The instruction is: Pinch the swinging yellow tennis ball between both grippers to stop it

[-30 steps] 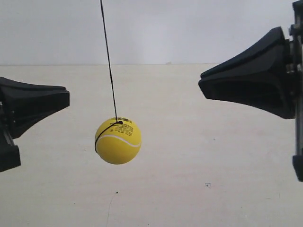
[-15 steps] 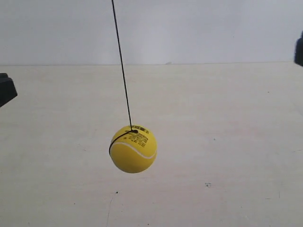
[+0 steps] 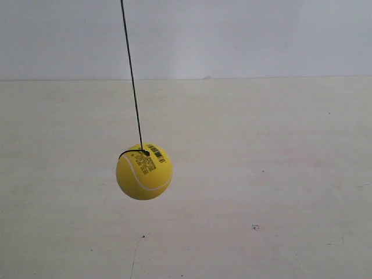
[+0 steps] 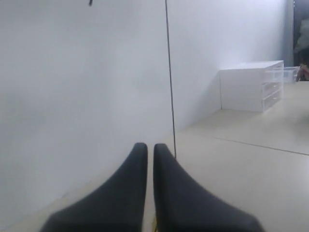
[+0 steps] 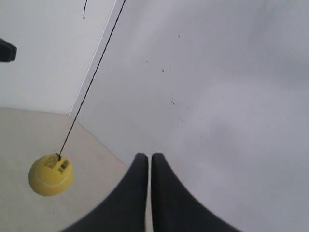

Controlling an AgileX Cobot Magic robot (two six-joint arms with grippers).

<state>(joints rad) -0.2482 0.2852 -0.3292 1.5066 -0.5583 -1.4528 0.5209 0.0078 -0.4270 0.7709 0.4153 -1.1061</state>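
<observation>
Exterior view: the yellow tennis ball [image 3: 144, 172] hangs left of centre in the lower half of the frame, on the black string [image 3: 133, 81], clear above the beige tabletop [image 3: 279, 192]. Neither of my grippers shows here, so both are well apart from the ball.

Left wrist view: my left gripper [image 4: 146, 146] is clenched, with a thin slit between the wedges, holding nothing. The string [image 4: 170, 77] runs just past the tips. Only a sliver of the ball visible, low between the wedges. White drawer unit [image 4: 251, 84] in the background.

Right wrist view: my right gripper [image 5: 145, 157] is clenched too, and empty. The ball [image 5: 50, 174] hangs beside the tips, apart from them.

Risk, my guess: mistimed closing. If one wedge arrives first it bats the ball and adds swing. Off-centre contact on the round ball lets it squirt out. The left side approaches nearly blind and could snag the string.
</observation>
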